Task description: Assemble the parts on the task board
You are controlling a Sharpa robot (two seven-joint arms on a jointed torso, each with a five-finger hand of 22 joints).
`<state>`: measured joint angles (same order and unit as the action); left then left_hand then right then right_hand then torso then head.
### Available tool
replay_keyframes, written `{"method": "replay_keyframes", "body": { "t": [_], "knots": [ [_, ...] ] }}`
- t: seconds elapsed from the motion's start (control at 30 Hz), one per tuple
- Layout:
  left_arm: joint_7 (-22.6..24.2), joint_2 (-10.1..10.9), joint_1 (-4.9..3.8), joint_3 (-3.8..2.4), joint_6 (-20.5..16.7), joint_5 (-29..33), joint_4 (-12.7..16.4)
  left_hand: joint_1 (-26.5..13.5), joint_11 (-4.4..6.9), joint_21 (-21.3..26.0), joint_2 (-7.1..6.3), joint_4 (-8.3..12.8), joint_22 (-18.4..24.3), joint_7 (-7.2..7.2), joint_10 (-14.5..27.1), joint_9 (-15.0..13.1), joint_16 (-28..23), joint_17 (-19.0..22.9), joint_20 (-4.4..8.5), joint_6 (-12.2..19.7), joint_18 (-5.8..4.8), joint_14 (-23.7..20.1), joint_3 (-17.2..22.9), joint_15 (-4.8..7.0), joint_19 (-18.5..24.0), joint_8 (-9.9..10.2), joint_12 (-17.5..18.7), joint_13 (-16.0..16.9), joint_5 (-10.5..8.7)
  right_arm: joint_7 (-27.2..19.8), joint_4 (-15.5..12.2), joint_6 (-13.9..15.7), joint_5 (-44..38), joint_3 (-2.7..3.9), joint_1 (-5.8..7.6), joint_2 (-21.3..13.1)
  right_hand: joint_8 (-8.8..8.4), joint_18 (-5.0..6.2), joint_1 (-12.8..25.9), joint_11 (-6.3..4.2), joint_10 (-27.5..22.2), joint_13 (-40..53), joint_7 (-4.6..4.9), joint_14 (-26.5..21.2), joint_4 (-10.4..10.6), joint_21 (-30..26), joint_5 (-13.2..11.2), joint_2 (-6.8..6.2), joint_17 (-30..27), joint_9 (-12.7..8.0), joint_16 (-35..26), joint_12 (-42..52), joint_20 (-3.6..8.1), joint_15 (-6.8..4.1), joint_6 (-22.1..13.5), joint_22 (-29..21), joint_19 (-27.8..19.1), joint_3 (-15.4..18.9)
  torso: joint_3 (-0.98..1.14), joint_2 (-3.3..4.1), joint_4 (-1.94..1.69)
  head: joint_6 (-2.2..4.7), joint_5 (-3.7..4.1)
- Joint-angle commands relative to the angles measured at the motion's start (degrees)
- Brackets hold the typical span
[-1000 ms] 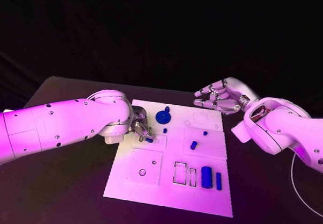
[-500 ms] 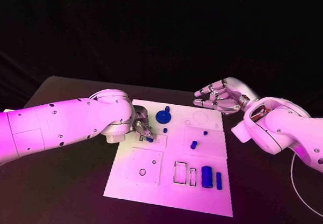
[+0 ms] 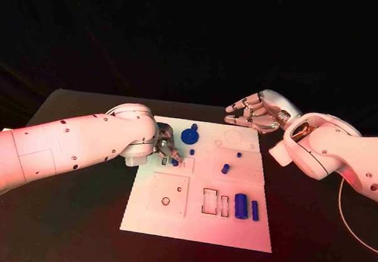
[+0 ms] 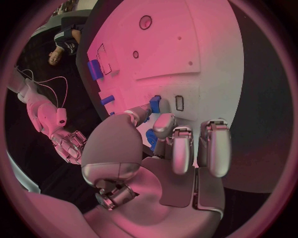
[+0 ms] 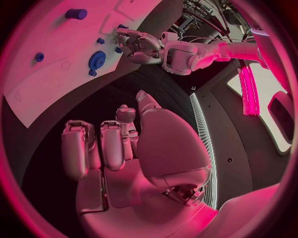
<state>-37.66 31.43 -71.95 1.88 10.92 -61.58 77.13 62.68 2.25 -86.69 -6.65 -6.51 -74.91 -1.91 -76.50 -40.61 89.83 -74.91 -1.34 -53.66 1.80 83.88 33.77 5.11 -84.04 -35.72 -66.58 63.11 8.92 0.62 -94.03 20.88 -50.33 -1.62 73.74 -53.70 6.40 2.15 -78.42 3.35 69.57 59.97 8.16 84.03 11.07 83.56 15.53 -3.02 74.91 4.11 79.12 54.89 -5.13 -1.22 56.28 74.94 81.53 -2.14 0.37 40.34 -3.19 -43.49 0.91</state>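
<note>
Left of centre in the head view, the left hand pinches a small blue peg: probably light, rigid, slippery, best gripped by its sides. The right hand hovers empty, fingers loosely curled.

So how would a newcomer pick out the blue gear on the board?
Start at the white task board mid-table and go to its far edge. The blue gear stands there, just beyond the left hand. It is the one round, toothed piece; its neighbours are small pegs and blocks.

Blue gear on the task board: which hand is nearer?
Left. The left hand is at the board's left edge, beside and just below the blue gear. The right hand hovers off the task board's far right corner, farther away.
</note>
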Motion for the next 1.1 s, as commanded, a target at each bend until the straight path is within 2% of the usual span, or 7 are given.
{"method": "replay_keyframes", "body": {
  "t": [0.03, 0.47, 0.53, 0.6, 0.7, 0.93, 1.1],
  "knots": [
    [-0.1, -0.3, 0.44, 0.35, 2.1, 0.7, -0.1, -1.1, 0.08, 0.2, 0.06, 0.7, -10.0, 0.35, -0.6, -0.1, 0.2, -15.1, 0.48, -0.3, -0.58, 6.1, -0.2, 0.41, -3.9, 0.0, -0.4, 0.3, -0.11, -0.3, -0.2, -0.4, -0.3, 0.0, -0.03, 0.0, 0.39, 1.01, 0.3, -0.12, -0.4, -0.1, 0.03, 2.9, 0.2, -0.3, 0.3, 0.35, 1.1, -0.1, -0.4, -0.3, -0.12, 0.19, 0.3, 2.0, -0.3, 0.2, -0.01, -0.03, -0.04, -0.07, 0.01],
    [0.0, -0.3, 0.44, 0.34, 1.4, 0.7, -0.6, -6.3, 0.19, 0.2, -0.98, -3.7, -10.1, 0.5, -1.0, -0.3, 0.2, -15.1, 0.67, -1.7, -0.6, 6.1, -10.0, 0.55, -3.9, -0.1, -1.1, 0.9, -0.33, -0.7, -0.4, -0.3, -0.3, 0.0, -0.03, -0.1, 0.34, 1.05, 0.8, -0.09, -0.5, -0.3, 0.03, 2.9, 0.7, -0.4, 0.8, 0.12, 0.9, -0.1, -0.6, -0.5, -0.13, 0.2, 0.2, 1.8, -0.4, 0.8, -0.04, -0.02, -0.05, -0.07, 0.06],
    [0.1, -0.3, 0.44, 0.32, 1.3, 0.7, -0.7, -7.6, 0.19, 0.2, -1.97, -4.7, -10.1, 0.49, -1.0, -0.3, 0.2, -15.1, 0.68, -1.8, -0.6, 6.1, -12.5, 0.54, -3.9, -0.1, -1.1, 0.9, -0.54, -0.7, -0.4, -0.2, -0.3, 0.0, -0.03, -0.1, 0.33, 1.06, 0.9, -0.09, -0.6, -0.3, 0.03, 2.9, 0.8, -0.4, 0.9, 0.1, 0.9, -0.1, -0.6, -0.5, -0.14, 0.2, 0.2, 1.8, -0.5, 0.9, -0.04, -0.05, -0.05, -0.04, 0.05],
    [0.1, -0.2, 0.44, 0.28, 1.1, 0.7, -0.7, -8.7, 0.31, 0.2, -2.82, -6.0, -10.2, 0.66, -1.0, -0.3, 0.2, -15.1, 0.75, -1.9, -0.62, 6.1, -16.0, 0.63, -4.0, -0.1, -1.1, 0.9, -2.32, -0.7, -0.4, -0.2, -0.2, 0.0, -0.03, -0.1, 0.33, 1.07, 1.1, -0.08, -0.5, -0.3, 0.03, 2.9, 0.9, -0.5, 0.9, 0.12, 0.8, -0.1, -0.7, -0.5, -0.14, 0.21, 0.1, 1.7, -0.5, 1.1, -0.05, -0.06, -0.02, -0.04, 0.0],
    [0.1, 0.1, 0.44, 0.18, 0.6, 0.7, -0.7, -8.0, 0.39, 0.2, -1.92, -8.0, -10.3, 0.82, -1.0, -0.4, 0.2, -15.1, 0.88, -2.0, -0.64, 6.1, -20.7, 0.8, -4.0, -0.1, -1.2, 0.9, -5.19, -0.8, -0.4, -0.1, -0.1, 0.0, -0.03, -0.1, 0.33, 1.1, 1.2, -0.08, -0.5, -0.3, 0.03, 2.9, 1.1, -0.5, 0.7, 0.15, 0.7, -0.1, -0.8, -0.4, -0.14, 0.22, 0.1, 1.6, -0.6, 1.2, -0.07, -0.04, -0.01, 0.0, 0.05],
    [0.2, 1.3, 0.44, -0.07, -0.7, 0.7, 0.0, -6.8, 0.5, 0.1, -0.61, -9.6, -10.5, 0.89, -1.1, -0.5, 0.2, -15.1, 0.96, -2.2, -0.67, 6.1, -24.0, 0.83, -4.1, -0.3, -1.2, 0.9, -5.44, -0.8, -0.3, -0.1, 0.0, 0.0, -0.02, -0.2, 0.33, 1.11, 1.3, -0.08, -0.5, -0.3, 0.03, 2.8, 1.2, -0.6, 0.6, 0.17, 0.6, -0.1, -0.9, -0.4, -0.14, 0.22, 0.1, 1.5, -0.6, 1.4, -0.09, -0.05, -0.02, 0.1, 0.15],
    [0.5, 2.4, 0.43, -0.81, -1.7, 1.5, 1.5, -6.6, 0.54, 0.2, -0.21, -9.9, -10.4, 0.93, -1.2, -0.6, 0.2, -15.1, 0.98, -2.2, -0.65, 6.1, -24.8, 0.86, -4.1, -0.4, -1.2, 0.9, -5.44, -1.0, -0.2, -0.3, 0.2, 0.0, -0.03, -0.1, 0.33, 1.12, 1.7, -0.07, -0.5, -0.3, 0.03, 2.8, 1.6, -0.6, 0.5, 0.27, 0.5, -0.1, -1.0, -0.3, -0.15, 0.22, 0.1, 1.5, -0.6, 1.6, -0.04, -0.11, -0.08, 0.22, 0.1]
  ]
}}
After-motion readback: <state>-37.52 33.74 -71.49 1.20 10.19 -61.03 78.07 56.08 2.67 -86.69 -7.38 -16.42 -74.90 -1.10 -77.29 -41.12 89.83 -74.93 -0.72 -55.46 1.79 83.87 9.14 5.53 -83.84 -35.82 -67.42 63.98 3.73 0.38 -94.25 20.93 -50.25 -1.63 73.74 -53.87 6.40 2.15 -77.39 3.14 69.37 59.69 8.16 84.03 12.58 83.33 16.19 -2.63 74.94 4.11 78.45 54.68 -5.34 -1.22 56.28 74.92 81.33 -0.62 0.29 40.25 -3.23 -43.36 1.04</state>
